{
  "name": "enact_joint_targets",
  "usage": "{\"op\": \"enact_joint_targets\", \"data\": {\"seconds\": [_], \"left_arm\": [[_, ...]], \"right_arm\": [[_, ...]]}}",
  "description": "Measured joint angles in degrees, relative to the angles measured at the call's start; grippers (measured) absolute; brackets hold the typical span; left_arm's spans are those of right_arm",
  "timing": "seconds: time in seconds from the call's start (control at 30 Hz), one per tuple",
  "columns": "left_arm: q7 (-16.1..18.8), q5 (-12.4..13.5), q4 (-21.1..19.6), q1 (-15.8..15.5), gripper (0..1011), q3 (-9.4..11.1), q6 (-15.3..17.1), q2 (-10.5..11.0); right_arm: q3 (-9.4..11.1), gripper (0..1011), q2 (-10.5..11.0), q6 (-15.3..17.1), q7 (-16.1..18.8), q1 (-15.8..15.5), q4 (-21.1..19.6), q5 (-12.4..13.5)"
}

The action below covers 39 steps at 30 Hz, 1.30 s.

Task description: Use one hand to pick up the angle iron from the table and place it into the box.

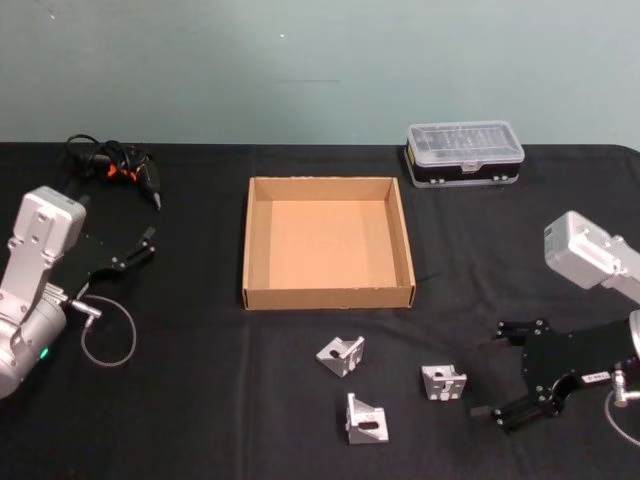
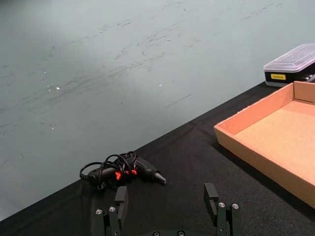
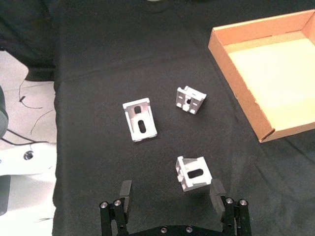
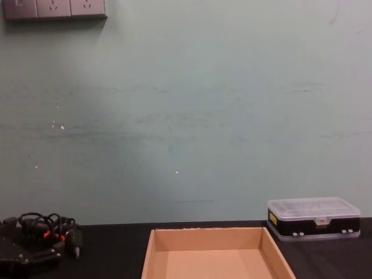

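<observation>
Our right gripper (image 1: 495,372), jaws spread, hovers beside the nearest angle iron (image 1: 443,382) on the table (image 1: 200,400) before the box (image 1: 330,296); we judge the approach underway, next straddling and closing, while our left gripper (image 2: 166,194) idles spread at far left.

On the table (image 1: 200,400) we counted three angle irons (image 1: 341,355) (image 1: 365,420) (image 1: 443,382), all of one silver bracket type; one tan cardboard box (image 1: 330,296); one clear-lidded black plastic case (image 1: 465,153); one black hand tool (image 1: 115,165) with coiled cable.
</observation>
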Motion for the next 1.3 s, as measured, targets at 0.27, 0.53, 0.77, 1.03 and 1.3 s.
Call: {"op": "enact_joint_targets", "data": {"seconds": [0.27,0.53,0.77,1.03,1.3], "left_arm": [[0.00,0.00,0.00,0.00,1011,0.00,0.00,0.00],[0.00,0.00,0.00,0.00,1011,0.00,0.00,0.00],[0.00,0.00,0.00,0.00,1011,0.00,0.00,0.00],[0.00,0.01,0.00,0.00,1011,0.00,0.00,0.00],[0.00,0.01,0.00,0.00,1011,0.00,0.00,0.00]], "right_arm": [[-3.56,1000,-2.58,-0.36,1.07,2.37,3.55,-1.41],[-5.87,1000,-4.33,-0.53,1.14,3.97,5.53,-2.43],[-7.34,1000,-5.85,-0.77,0.97,5.25,7.16,-3.06],[-8.37,1000,-7.11,-1.16,0.67,6.40,8.93,-3.58],[-9.02,1000,-8.15,-1.49,0.13,7.02,10.39,-3.86]]}}
